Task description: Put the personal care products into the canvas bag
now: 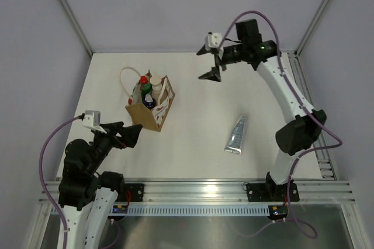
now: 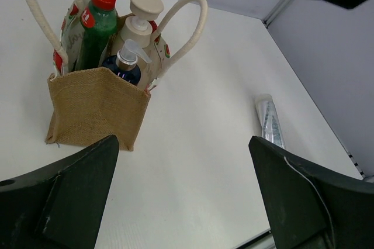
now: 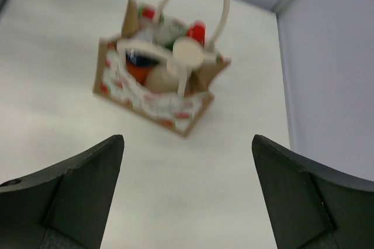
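- Three of the four personal care products stand in the canvas bag (image 1: 153, 114): the green bottle with a red cap (image 2: 96, 24), the beige pump bottle (image 2: 137, 27) and the small dark blue bottle (image 3: 138, 72) with a clear pump.
- One product is outside: the silver-grey squeeze tube (image 1: 236, 135) lies flat on the table (image 1: 198, 97), well apart from the bag on its right-arm side.
- By my reckoning the job is about three-quarters done; only the tube is left to go in.
- Count: one bag, two white rope handles, three bottles, one tube.
- The right gripper (image 1: 205, 64) hangs spread wide and empty, beyond the bag and up off the table.
- The left gripper (image 1: 134, 136) is also spread wide, holding nothing, just beside the bag's near corner.
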